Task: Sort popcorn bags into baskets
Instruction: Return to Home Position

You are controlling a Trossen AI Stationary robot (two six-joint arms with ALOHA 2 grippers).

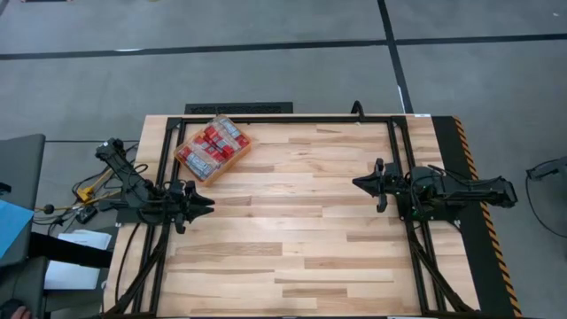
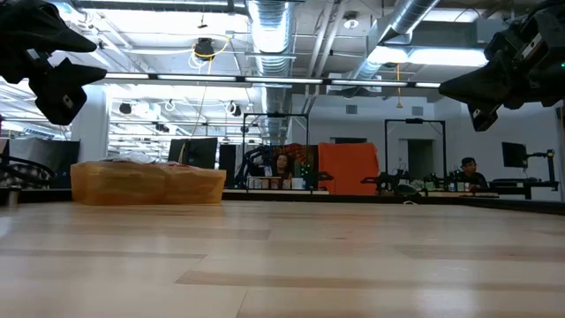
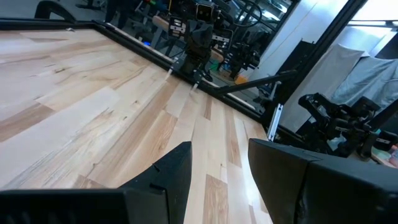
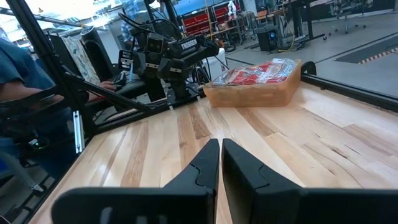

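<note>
The orange basket (image 1: 232, 163) stands on the table's far left part, also seen in the low view (image 2: 146, 184) and the right wrist view (image 4: 255, 93). Several red popcorn bags (image 1: 213, 144) with pale label panels lie piled inside it (image 4: 258, 71). My left gripper (image 1: 207, 204) hovers above the table near its left edge, just nearer than the basket, open and empty (image 3: 217, 163). My right gripper (image 1: 358, 183) hovers above the table's right part, pointing left, shut and empty (image 4: 221, 155). No bags show on the bare wood.
A black metal frame (image 1: 283, 119) runs along the table's far, left and right edges. Cables (image 1: 89, 188) lie beyond the left edge. A person's blue sleeve (image 4: 18, 68) shows past the table's left side. Bare wood (image 1: 283, 221) spans the table's middle and near part.
</note>
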